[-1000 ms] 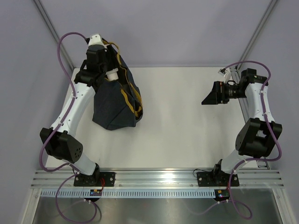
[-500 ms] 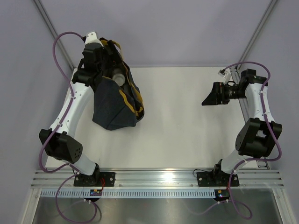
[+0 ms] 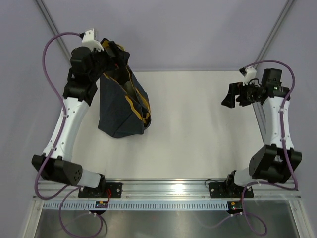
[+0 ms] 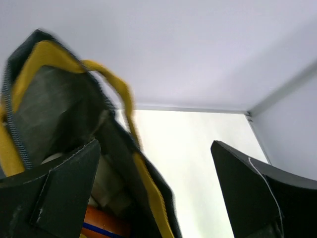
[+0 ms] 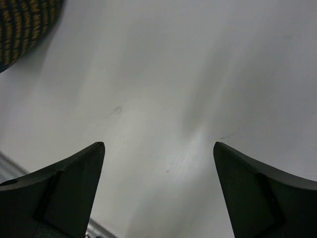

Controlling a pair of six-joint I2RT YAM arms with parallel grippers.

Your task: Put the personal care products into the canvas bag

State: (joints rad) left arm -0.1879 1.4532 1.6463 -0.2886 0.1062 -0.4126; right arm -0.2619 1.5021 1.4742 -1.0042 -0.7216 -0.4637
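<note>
The canvas bag (image 3: 123, 109), dark navy with yellow handles and trim, stands at the table's back left. My left gripper (image 3: 118, 53) hovers open just above its mouth and holds nothing. In the left wrist view the bag (image 4: 59, 99) fills the left side, and the left gripper (image 4: 155, 144) straddles its yellow-edged rim. Inside the bag lie an orange bottle with a blue band (image 4: 104, 225) and whitish products (image 4: 106, 178). My right gripper (image 3: 227, 95) hangs open and empty over the table's right side. In its own view the right gripper (image 5: 158, 144) has only bare table between the fingers.
The white table (image 3: 198, 129) shows no loose bottles. A dark patch with yellow stripes (image 5: 22, 25) fills the top left corner of the right wrist view. Frame posts (image 3: 54, 29) rise at the back corners, and a metal rail (image 3: 163, 191) runs along the near edge.
A whitish bottle left my left gripper and dropped into the bag. That gripper opened and drew up and back-left. The right arm lifted and pulled slightly right.
</note>
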